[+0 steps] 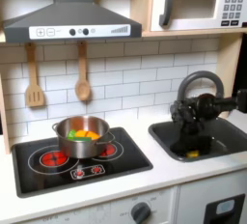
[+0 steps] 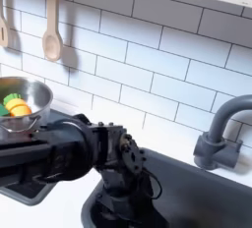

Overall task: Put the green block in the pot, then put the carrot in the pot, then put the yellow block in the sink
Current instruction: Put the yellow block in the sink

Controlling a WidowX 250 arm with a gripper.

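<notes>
Stovetop (image 1: 39, 170) pot (image 1: 68, 143) holds carrot (image 1: 87, 133); sink (image 1: 230, 136) holds yellow block (image 1: 192, 154).

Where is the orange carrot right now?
The toy orange carrot lies inside the round shiny steel pot on the black stovetop, at the first exterior view's left, well away from the dark grey sink.

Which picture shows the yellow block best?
The first exterior view. There the yellow block is a small yellow spot on the floor of the sink, under the gripper. In the second exterior view the arm covers that part of the sink, so I cannot make the block out.
</notes>
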